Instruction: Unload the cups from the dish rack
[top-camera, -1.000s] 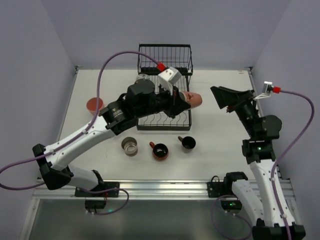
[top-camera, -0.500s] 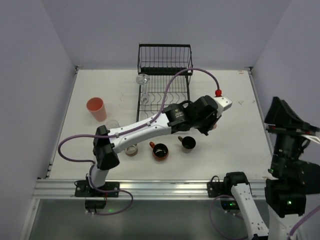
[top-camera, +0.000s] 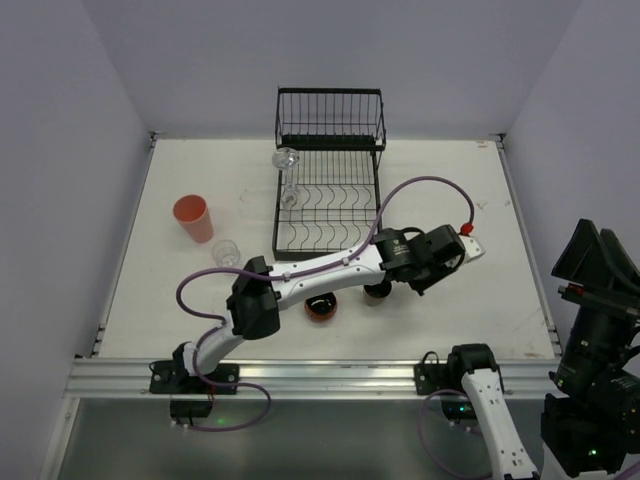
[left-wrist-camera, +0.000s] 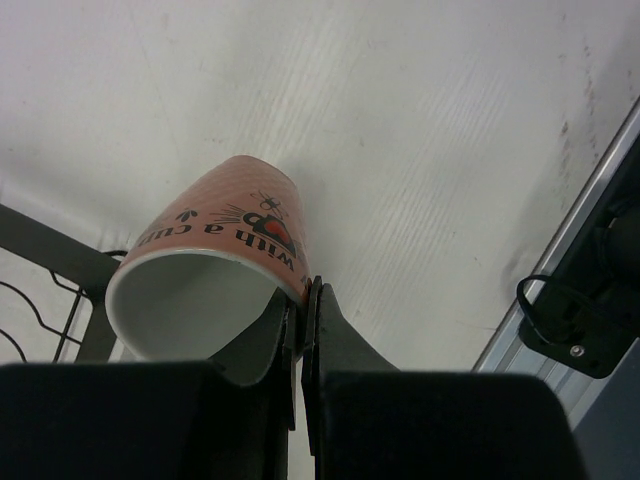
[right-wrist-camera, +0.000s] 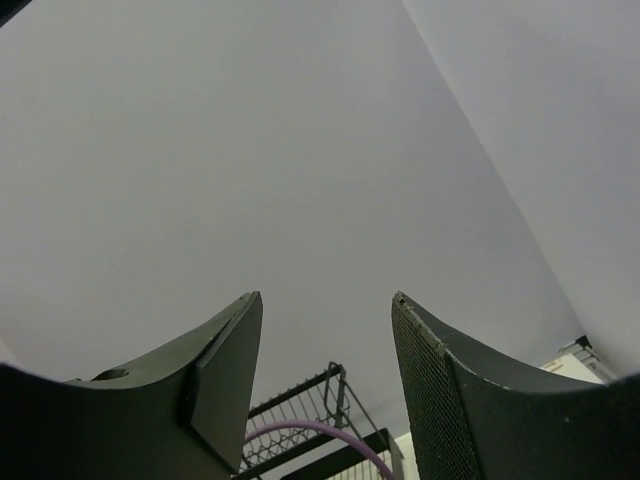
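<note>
Your left gripper (left-wrist-camera: 303, 300), closed tight, pinches the mug (left-wrist-camera: 215, 250) by its rim; it lies tilted, base pointing away from the grip, over the table (left-wrist-camera: 420, 120) right of the rack (top-camera: 330, 205).

The left arm (top-camera: 320, 268) has white shells between black joints. Just behind the left gripper (left-wrist-camera: 303, 298) sit a white block (top-camera: 474, 246) and a red plug (top-camera: 465, 229), where a purple cable (top-camera: 420, 182) begins. Its fingers (left-wrist-camera: 345, 345) are matte black wedges. The right gripper (right-wrist-camera: 325, 300) has dark curved fingers, one finely cross-hatched. Behind it the right arm (top-camera: 600, 320) is black, with a red plug (top-camera: 590, 452).
</note>
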